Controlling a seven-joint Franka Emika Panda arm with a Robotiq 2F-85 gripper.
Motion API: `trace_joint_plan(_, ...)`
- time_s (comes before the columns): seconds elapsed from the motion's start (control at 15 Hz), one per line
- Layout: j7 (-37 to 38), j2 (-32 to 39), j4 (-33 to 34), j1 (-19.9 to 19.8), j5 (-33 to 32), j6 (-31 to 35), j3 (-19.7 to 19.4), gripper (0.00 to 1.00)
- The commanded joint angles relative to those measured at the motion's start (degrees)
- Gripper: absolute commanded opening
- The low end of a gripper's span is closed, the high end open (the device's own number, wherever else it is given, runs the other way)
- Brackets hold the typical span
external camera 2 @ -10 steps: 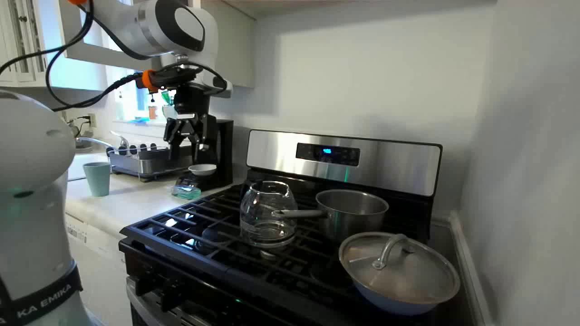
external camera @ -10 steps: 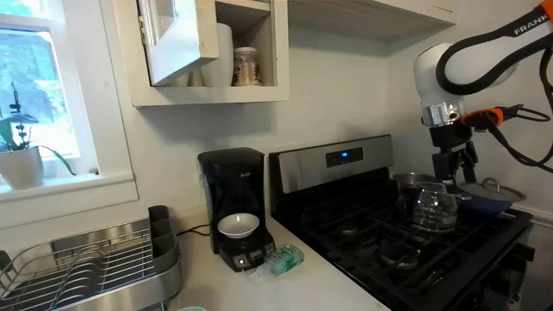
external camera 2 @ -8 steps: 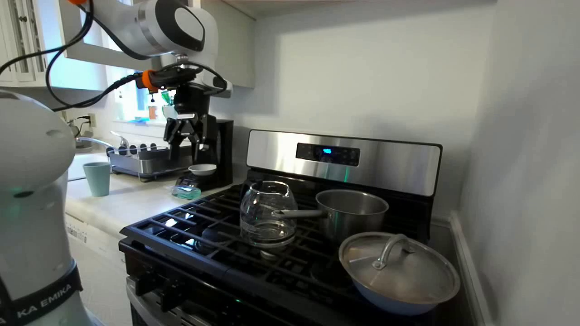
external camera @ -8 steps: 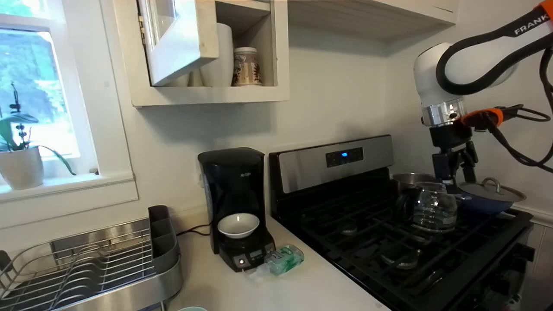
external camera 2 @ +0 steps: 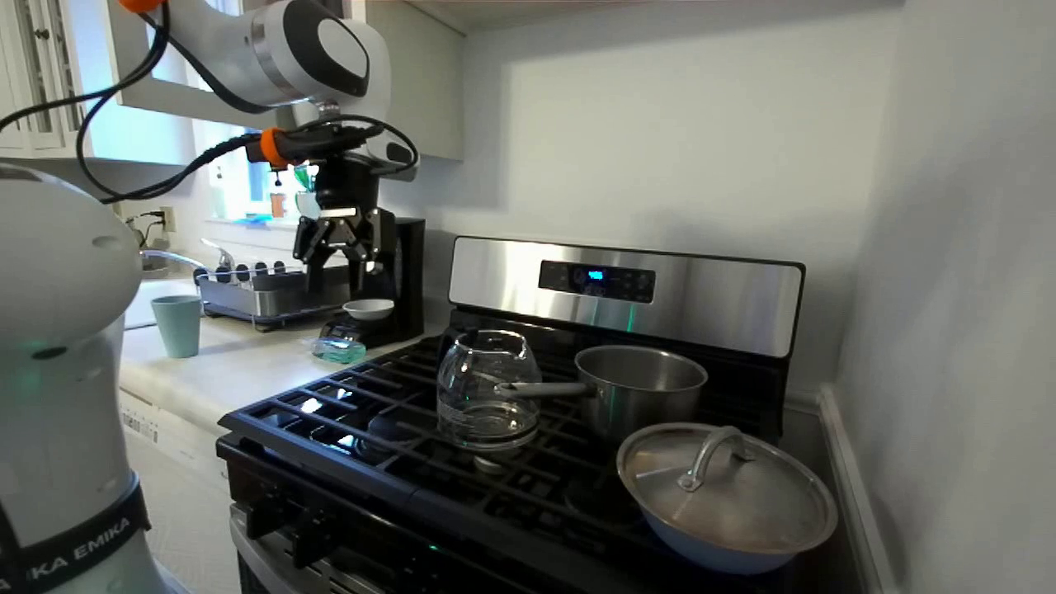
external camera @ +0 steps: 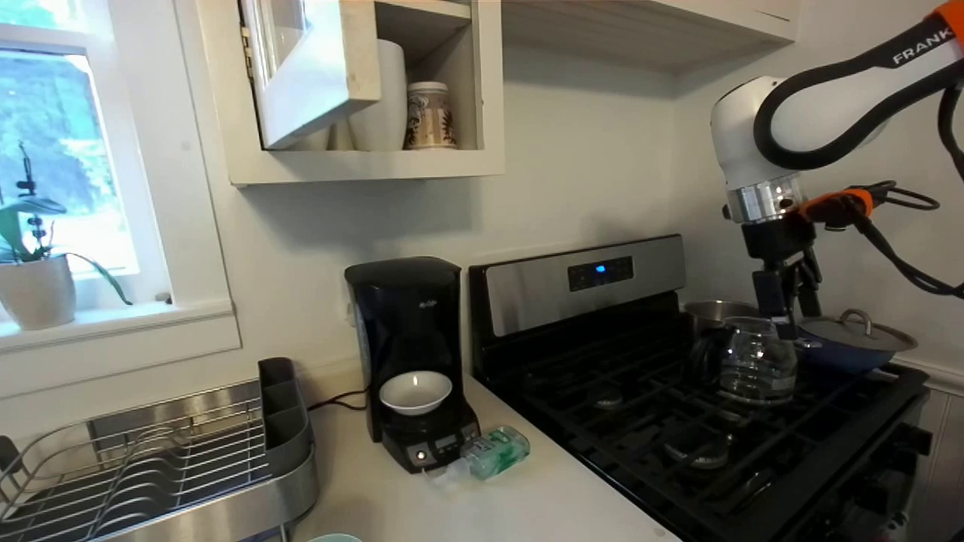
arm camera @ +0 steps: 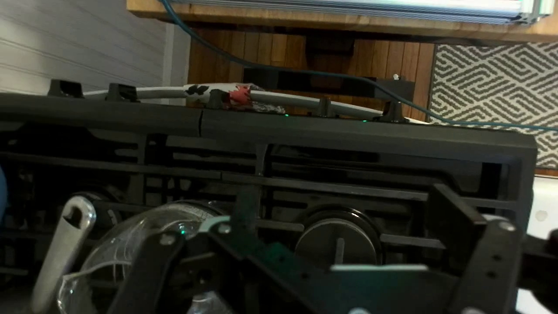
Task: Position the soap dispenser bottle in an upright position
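Observation:
The soap dispenser bottle (external camera: 495,452) is a small translucent green bottle lying on its side on the white counter. Its pump end points left, close against the front of the black coffee maker (external camera: 407,331). The bottle also shows in an exterior view (external camera 2: 339,351) beside the coffee maker's base. It is out of the wrist view. My gripper (external camera: 798,320) hangs above the stove, fingers pointing down, well away from the bottle. It also shows in an exterior view (external camera 2: 336,285). In the wrist view the fingers (arm camera: 348,209) stand wide apart with nothing between them.
A glass carafe (external camera 2: 488,404), a steel pot (external camera 2: 639,388) and a lidded pan (external camera 2: 726,503) stand on the stove. A white bowl (external camera: 416,393) sits in the coffee maker. A dish rack (external camera: 181,474) and a green cup (external camera 2: 177,326) stand on the counter. A cabinet door (external camera: 316,75) hangs open.
The arm and gripper have shifted slightly left in both exterior views. The bottle and the other objects have not moved.

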Motion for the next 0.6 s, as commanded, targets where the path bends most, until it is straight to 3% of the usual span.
trace_joint_plan(0.0,-3.9,8.3,6.4,3.0,-3.6,-1.1,2.0,1.00)
trace_joint_plan(0.53,-15.1,26.2,18.0,10.0,-4.9,3.1,5.8,1.00)
